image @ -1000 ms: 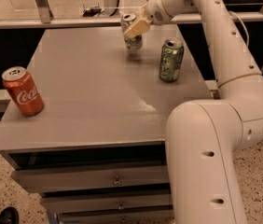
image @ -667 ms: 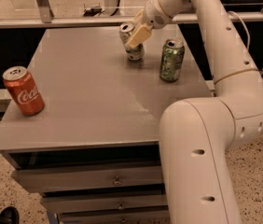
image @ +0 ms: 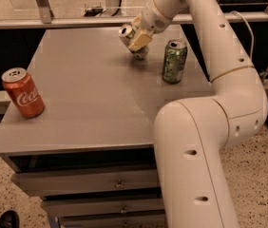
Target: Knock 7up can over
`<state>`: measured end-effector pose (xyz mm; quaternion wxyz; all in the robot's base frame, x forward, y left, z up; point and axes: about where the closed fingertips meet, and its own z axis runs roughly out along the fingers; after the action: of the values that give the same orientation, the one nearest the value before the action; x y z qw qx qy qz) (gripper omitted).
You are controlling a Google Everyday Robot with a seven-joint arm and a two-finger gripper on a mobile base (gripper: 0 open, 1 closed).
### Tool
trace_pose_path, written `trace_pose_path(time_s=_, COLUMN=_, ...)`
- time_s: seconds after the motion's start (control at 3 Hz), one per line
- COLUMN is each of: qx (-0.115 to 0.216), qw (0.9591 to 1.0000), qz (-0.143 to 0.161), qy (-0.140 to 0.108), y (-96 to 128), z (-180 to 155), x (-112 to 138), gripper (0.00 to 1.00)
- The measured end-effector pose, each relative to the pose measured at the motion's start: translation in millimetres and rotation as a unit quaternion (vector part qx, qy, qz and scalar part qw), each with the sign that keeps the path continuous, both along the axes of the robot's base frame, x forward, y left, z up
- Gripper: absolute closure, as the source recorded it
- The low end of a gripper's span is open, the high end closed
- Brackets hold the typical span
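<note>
The 7up can, pale with a silver top, is at the far middle of the grey table. It is tilted, top leaning to the left, bottom edge on the table. My gripper is closed on it, partly covering it. The white arm reaches in from the right and arcs over the table.
A dark green can stands upright just right of the gripper. A red Coca-Cola can stands near the table's left front edge. Drawers sit under the tabletop. A metal rail runs behind the table's far edge.
The gripper is closed on the 7up can. The can has gone from nearly upright to leaning markedly to the left.
</note>
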<state>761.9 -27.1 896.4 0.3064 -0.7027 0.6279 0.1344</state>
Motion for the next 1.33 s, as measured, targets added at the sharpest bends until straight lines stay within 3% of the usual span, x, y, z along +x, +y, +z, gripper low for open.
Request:
trace_pose_path(time_s=0.33, qx=-0.020, qw=0.9991, qz=0.036, qy=-0.002, y=8.9, z=-0.9, x=-9.6, gripper=1.00)
trace_pose_path(time_s=0.67, qx=-0.074, qw=0.9852, qz=0.146, qy=-0.051, y=49.6, z=6.1, x=-20.6, gripper=0.74)
trace_pose_path(time_s=1.0, qx=-0.115, qw=0.9653, qz=0.219, qy=-0.084, y=68.1, z=3.1, x=-24.3, gripper=0.49)
trace_pose_path(time_s=1.33, qx=-0.157, qw=0.9439, qz=0.273, qy=-0.100, y=75.2, z=-6.2, x=-26.4, gripper=0.28)
